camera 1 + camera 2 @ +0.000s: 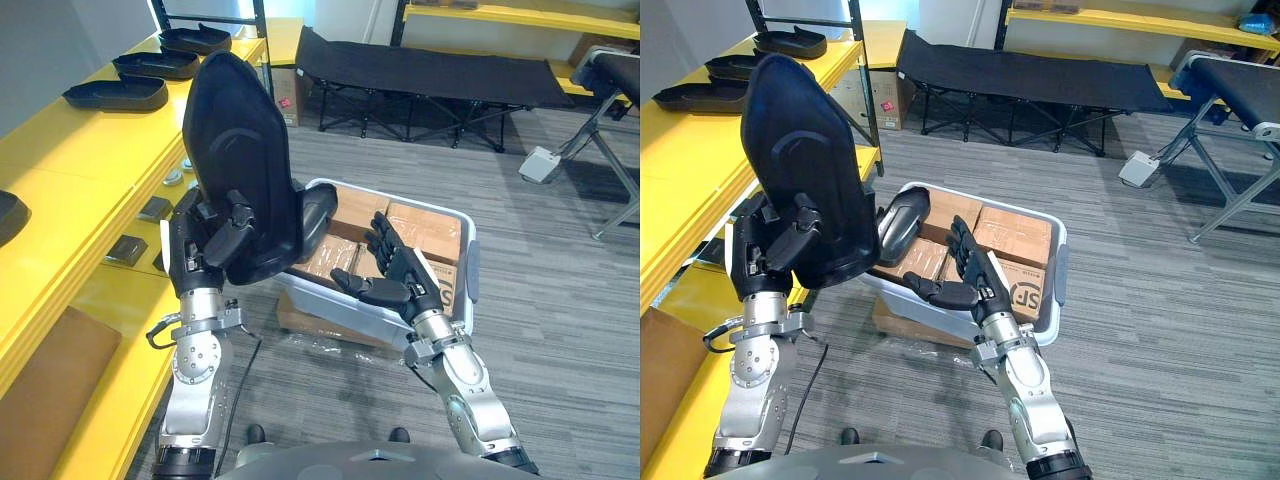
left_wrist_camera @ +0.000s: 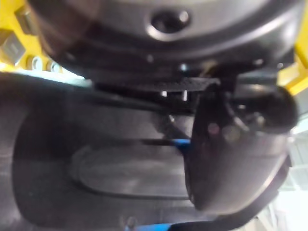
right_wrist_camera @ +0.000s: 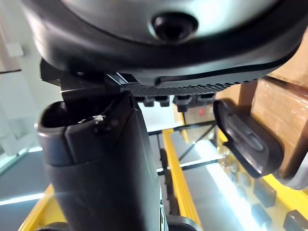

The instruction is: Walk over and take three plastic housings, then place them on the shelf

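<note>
The left hand (image 1: 205, 240) has its fingers and thumb curled round a black housing (image 1: 240, 160), holding it upright in the air beside the yellow shelf (image 1: 70, 170) and not yet set down; the right hand (image 1: 395, 275) hovers with straight fingers, holding nothing, over the white bin (image 1: 330, 308) of cardboard boxes (image 1: 425, 230). Three housings (image 1: 115, 93) lie in a row at the shelf's far end and one more housing (image 1: 902, 225) leans in the bin; so the job looks partly done, with this piece to place and perhaps another to fetch.
</note>
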Robot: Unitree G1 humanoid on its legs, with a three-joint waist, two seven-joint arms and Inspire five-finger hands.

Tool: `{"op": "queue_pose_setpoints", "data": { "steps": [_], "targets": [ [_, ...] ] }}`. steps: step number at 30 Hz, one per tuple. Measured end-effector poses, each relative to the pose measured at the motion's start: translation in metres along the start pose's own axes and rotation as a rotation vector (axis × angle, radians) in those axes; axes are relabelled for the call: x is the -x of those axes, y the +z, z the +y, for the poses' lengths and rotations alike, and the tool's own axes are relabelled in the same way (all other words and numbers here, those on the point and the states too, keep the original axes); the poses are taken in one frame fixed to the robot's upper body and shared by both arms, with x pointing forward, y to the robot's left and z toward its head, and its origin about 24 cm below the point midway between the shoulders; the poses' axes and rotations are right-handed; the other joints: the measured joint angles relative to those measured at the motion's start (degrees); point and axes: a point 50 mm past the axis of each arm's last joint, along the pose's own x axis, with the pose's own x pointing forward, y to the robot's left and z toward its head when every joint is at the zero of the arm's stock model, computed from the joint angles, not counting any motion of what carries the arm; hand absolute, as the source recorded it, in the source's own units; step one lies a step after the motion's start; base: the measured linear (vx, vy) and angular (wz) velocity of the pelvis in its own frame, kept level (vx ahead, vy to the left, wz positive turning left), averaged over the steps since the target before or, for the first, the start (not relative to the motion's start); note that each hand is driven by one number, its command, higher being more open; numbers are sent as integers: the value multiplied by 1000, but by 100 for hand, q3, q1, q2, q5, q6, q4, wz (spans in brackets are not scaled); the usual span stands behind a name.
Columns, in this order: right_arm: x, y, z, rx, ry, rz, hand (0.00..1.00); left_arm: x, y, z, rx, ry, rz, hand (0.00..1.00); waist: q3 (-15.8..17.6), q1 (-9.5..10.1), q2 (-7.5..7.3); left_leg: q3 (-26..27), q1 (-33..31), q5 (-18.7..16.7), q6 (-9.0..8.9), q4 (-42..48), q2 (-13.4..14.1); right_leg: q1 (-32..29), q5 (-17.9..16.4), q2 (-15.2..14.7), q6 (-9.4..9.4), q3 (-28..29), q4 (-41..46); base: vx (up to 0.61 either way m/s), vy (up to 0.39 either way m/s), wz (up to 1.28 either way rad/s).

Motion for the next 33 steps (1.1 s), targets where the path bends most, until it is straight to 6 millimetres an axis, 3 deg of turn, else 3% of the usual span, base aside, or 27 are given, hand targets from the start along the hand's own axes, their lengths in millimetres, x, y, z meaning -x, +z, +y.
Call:
{"op": "queue_pose_setpoints", "data": {
  "steps": [7, 10, 12, 17, 22, 27, 30, 33],
  "targets": [
    [30, -9, -26, -44, -169, 29, 100, 6, 9, 12, 1, 87, -71, 0, 15, -43, 19, 68, 20, -95, 8, 72, 2, -1, -30, -3, 29, 62, 0, 4, 1, -5],
    [43, -10, -41, -40, -247, 35, 100, 11, 17, 23, 254, 112, -94, 0, 66, -43, 82, 152, 86, -128, 7, 82, 3, 12, -41, -9, 33, 116, 0, 8, 4, -11],
    [44, -9, -43, -36, -255, 28, 100, 12, 17, 26, 296, 134, -102, 0, 73, -40, 94, 154, 84, -131, 7, 89, 4, 11, -43, -9, 35, 116, 0, 0, 0, 0],
    [30, -2, -34, -58, -187, -26, 100, 14, 18, 36, 342, 180, -113, 0, 74, 38, 94, -104, -113, -200, 30, 264, -13, 95, -66, -32, 42, -129, 1, -6, 1, 24],
    [8, -2, -18, -16, -83, -26, 100, 24, 31, 45, 376, 172, -159, 0, 81, 434, 82, -792, -276, -162, 42, 305, -132, 485, -185, -75, 112, -846, 3, 12, -3, 72],
    [-7, -5, -1, 57, -3, -10, 100, 42, 51, 86, 356, 220, -252, 0, 124, 972, 18, -1322, -332, -106, 13, 263, -231, 721, -423, -118, 172, -1373, 179, 20, -19, 54],
    [-19, 1, 3, 103, 27, -33, 100, 48, 52, 94, 373, 237, -274, 0, 156, 1073, -41, -1374, -335, -108, 12, 265, -241, 721, -478, -141, 175, -1424, 271, 13, -12, 12],
    [-25, 6, 3, 110, 28, -54, 100, 50, 51, 91, 369, 188, -267, 0, 176, 1051, -77, -1444, -390, -106, 18, 294, -253, 710, -582, -178, 144, -1500, 415, -6, -9, 20]
  ]
}}
